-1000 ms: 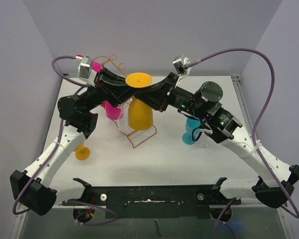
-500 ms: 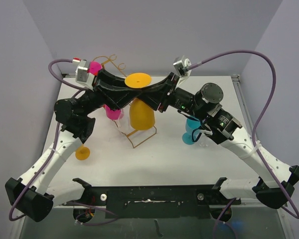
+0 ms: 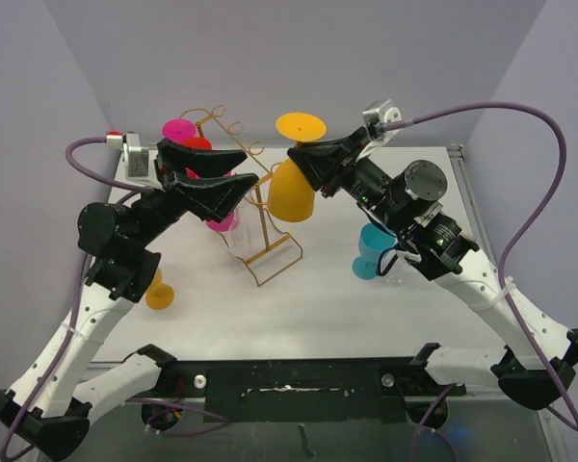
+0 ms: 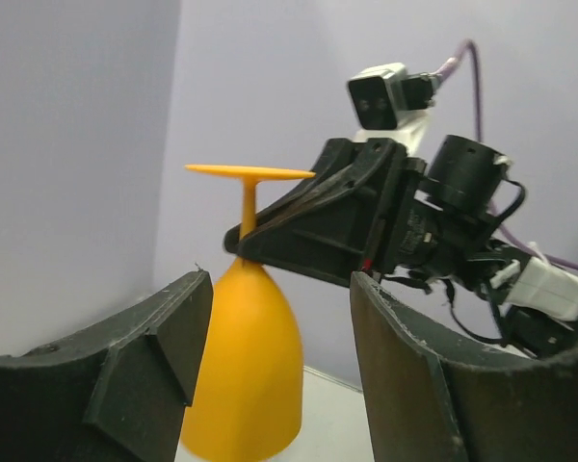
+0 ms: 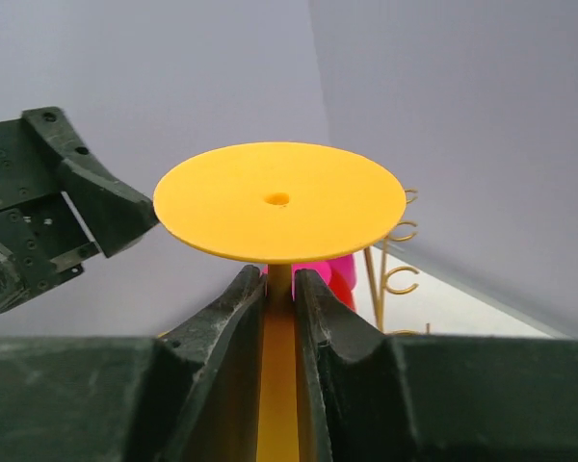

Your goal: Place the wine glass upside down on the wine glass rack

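An orange wine glass (image 3: 291,192) hangs upside down in the air, foot disc uppermost. My right gripper (image 3: 304,162) is shut on its thin stem just under the disc (image 5: 279,202), seen in the right wrist view with both fingers (image 5: 233,318) pressed to the stem. The glass is to the right of the gold wire wine glass rack (image 3: 261,207), apart from it. My left gripper (image 3: 243,169) stands open to the left of the rack with nothing in it. In the left wrist view the orange bowl (image 4: 246,375) shows beyond the spread jaws, untouched.
A pink glass (image 3: 222,218) hangs upside down on the rack's left side, a red one (image 3: 197,144) behind it. A cyan glass (image 3: 373,252) stands under my right arm. A small orange glass (image 3: 159,294) sits at the table's left. The rack's hooks (image 5: 393,258) curl at its top.
My left gripper opened, let go of the orange glass and drew back to the left. The right gripper, still shut on the stem, carried the glass up and to the right.
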Robot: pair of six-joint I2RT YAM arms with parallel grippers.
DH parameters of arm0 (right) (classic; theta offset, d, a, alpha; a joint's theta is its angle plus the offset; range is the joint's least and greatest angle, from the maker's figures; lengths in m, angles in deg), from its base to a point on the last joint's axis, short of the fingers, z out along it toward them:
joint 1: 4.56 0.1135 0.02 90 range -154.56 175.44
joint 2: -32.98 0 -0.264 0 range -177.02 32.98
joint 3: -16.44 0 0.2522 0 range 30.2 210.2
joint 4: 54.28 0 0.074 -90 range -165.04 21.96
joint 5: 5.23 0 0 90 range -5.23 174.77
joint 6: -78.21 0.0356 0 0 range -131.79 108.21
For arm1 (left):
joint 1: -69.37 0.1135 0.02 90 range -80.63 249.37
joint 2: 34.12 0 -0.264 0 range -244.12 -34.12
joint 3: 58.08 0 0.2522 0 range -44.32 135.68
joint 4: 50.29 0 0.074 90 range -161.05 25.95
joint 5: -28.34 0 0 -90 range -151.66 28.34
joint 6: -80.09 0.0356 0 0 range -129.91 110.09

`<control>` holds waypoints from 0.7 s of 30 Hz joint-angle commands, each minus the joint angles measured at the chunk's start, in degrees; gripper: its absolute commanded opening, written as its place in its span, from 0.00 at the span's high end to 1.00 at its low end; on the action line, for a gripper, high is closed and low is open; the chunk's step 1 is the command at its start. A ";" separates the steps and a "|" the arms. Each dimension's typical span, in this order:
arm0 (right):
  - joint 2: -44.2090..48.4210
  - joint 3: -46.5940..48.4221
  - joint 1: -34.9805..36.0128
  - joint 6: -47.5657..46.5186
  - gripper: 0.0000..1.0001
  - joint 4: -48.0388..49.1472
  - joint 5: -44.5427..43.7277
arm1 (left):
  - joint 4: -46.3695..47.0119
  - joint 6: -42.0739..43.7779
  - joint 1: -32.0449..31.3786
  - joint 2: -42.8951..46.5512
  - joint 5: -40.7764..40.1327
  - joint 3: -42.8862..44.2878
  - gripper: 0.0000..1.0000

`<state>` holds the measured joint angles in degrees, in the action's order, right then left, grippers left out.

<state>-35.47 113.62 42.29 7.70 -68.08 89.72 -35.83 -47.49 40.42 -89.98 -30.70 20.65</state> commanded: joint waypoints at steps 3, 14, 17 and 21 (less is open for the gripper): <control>0.86 2.73 -1.38 -8.45 1.00 3.17 -9.69 | -13.58 14.01 -0.23 5.73 -13.81 2.96 0.44; -7.62 9.08 -13.00 -9.17 1.00 6.28 -4.00 | -19.28 19.60 -0.21 11.03 -21.96 1.33 0.43; -11.70 11.37 -16.88 -8.80 1.00 7.78 0.47 | -20.98 21.92 -0.23 11.90 -24.00 0.92 0.43; -17.45 13.77 -20.69 -8.79 1.00 10.84 5.73 | -23.22 25.06 -0.23 12.90 -29.90 0.49 0.43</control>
<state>-49.28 124.09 24.28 -0.87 -63.73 88.98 -57.09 -26.99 40.42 -78.07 -54.09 20.85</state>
